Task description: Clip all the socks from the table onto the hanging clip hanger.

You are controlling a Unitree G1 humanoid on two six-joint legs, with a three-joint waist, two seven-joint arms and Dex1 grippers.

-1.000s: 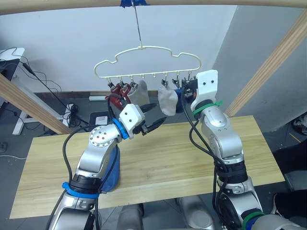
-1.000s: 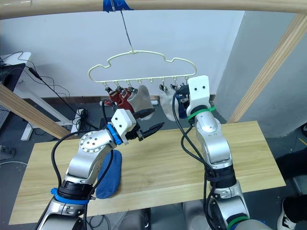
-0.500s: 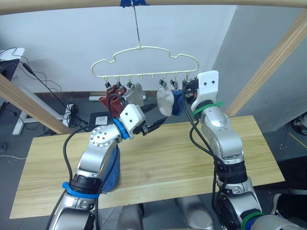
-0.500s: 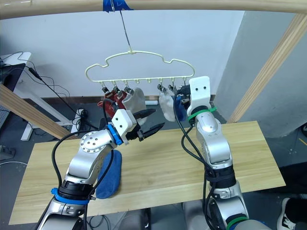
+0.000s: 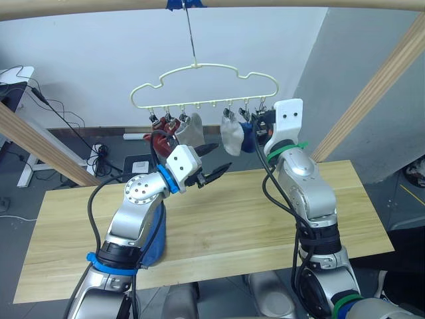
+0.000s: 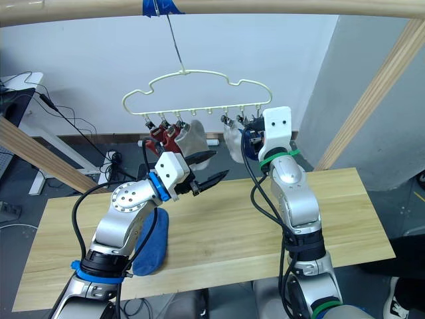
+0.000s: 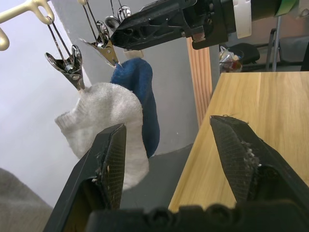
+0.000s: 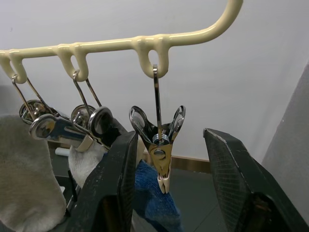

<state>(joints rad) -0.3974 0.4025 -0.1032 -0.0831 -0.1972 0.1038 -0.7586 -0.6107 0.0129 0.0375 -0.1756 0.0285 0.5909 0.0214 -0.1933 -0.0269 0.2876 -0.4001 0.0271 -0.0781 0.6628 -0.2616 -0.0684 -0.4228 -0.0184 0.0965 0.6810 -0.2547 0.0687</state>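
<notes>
Here both arms reach up, right hand (image 8: 164,188) spread around a clip hanger (image 5: 206,70) clip, left hand (image 5: 211,163) apart.

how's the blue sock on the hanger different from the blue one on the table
The blue sock on the hanger hangs upright from a clip on the yellow hanger, beside a grey sock; the blue sock on the table lies flat on the table, unclipped, partly behind the left arm. Both are the same dark blue knit.
</notes>
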